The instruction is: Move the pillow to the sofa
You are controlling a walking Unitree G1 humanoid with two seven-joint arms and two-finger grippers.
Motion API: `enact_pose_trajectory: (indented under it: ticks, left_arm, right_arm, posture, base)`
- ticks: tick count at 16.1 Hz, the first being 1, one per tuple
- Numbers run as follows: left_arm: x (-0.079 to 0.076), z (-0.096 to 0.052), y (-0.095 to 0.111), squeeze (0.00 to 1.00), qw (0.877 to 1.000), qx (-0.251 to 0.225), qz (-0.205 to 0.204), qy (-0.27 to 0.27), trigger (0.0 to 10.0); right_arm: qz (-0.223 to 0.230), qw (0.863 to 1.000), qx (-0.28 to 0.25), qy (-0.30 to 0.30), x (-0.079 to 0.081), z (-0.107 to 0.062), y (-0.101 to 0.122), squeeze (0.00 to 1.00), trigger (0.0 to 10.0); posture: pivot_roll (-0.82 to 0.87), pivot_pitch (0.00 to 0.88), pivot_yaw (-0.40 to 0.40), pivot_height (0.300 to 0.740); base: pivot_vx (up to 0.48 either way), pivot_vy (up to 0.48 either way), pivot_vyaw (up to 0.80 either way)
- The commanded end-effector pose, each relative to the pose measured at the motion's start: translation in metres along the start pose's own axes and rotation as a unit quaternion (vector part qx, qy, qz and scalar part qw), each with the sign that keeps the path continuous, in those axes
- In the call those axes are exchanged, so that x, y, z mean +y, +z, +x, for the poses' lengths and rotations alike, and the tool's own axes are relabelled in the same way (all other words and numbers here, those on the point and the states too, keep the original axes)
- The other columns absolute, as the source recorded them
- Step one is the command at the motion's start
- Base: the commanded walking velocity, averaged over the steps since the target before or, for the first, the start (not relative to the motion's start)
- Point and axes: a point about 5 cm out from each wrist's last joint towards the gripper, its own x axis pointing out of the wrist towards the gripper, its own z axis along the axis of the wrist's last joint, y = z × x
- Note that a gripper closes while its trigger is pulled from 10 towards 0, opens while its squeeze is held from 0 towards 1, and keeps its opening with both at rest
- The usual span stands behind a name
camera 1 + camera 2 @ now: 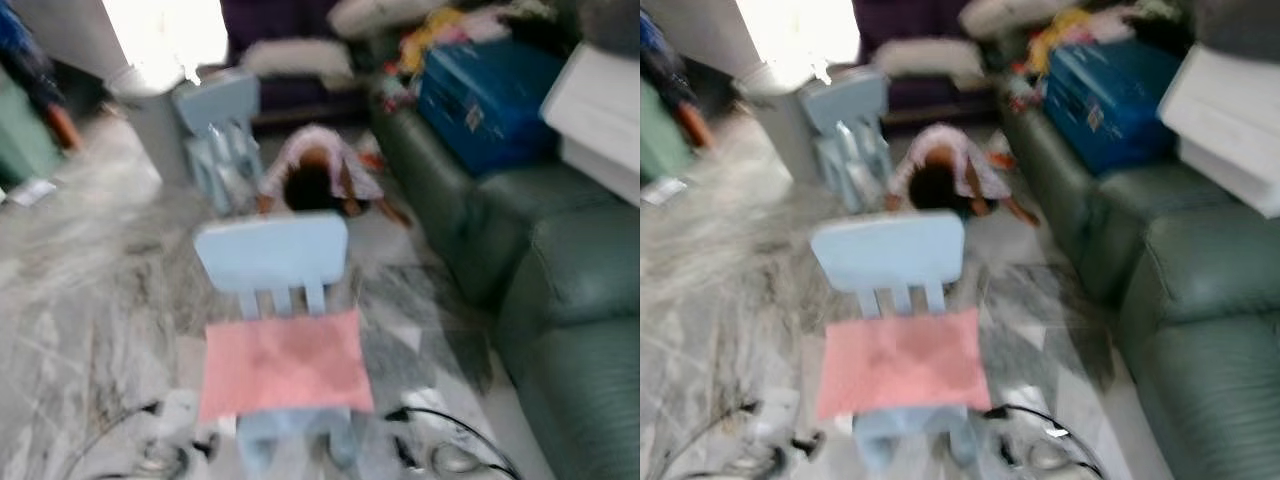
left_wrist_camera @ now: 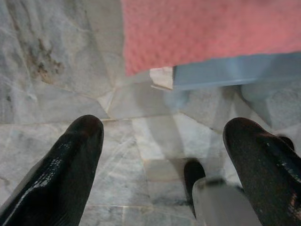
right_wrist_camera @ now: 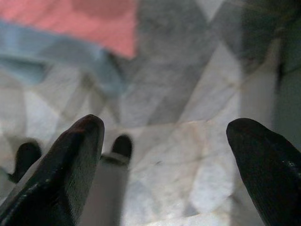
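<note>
The pink pillow [image 1: 285,362] lies flat on the seat of the light-blue chair [image 1: 272,252], apart from the green sofa [image 1: 570,290]. The left gripper [image 2: 162,155] and right gripper [image 3: 164,155] hang spread wide, empty (above floor). Grasp, carry and placement all remain.

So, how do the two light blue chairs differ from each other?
The near chair stands in front of the robot; the far chair stands farther off, beside a person crouched on the floor. The near chair carries the pink pillow on its seat; no pillow shows on the far chair. The near chair's backrest faces the camera squarely; the far chair looks turned at an angle. Both are small, light blue and upright.
</note>
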Motion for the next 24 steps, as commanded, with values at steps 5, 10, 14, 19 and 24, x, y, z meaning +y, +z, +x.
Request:
enact_pose_trajectory:
  ticks: [5, 10, 14, 19, 24]
  left_arm:
    - [0.019, -0.002, -0.001, 0.00, 1.000, 0.007, 0.003, 0.030, 10.0]
    - [0.020, -0.002, -0.002, 0.00, 0.999, 0.010, 0.003, 0.035, 10.0]
    - [0.022, -0.003, -0.002, 0.00, 0.999, 0.011, 0.008, 0.040, 10.0]
    - [0.035, -0.005, 0.063, 0.00, 0.990, -0.141, -0.017, 0.011, 10.0]
    - [0.024, -0.048, 0.149, 0.00, 0.923, -0.383, 0.002, -0.023, 10.0]
  right_arm:
    - [0.002, 1.000, -0.009, 0.018, 0.015, 0.001, 0.008, 0.00, 10.0]
    - [0.002, 1.000, -0.009, 0.019, 0.015, 0.001, 0.008, 0.00, 10.0]
    - [0.006, 1.000, -0.007, 0.023, 0.016, 0.001, 0.007, 0.00, 10.0]
    - [0.086, 0.989, -0.120, -0.016, -0.039, -0.005, 0.027, 0.00, 10.0]
    - [0.098, 0.917, -0.384, -0.034, -0.076, -0.046, 0.119, 0.00, 10.0]
  posture:
    - [-0.11, 0.000, 0.059, 0.740]
    - [-0.11, 0.000, 0.059, 0.740]
    - [-0.11, 0.000, 0.062, 0.740]
    - [-0.11, 0.000, 0.053, 0.740]
    - [-0.13, 0.000, 0.049, 0.740]
  base:
    - [0.110, 0.107, 0.00]
    - [0.000, 0.000, 0.00]
    - [0.000, 0.000, 0.00]
    - [0.000, 0.000, 0.00]
    - [0.000, 0.000, 0.00]
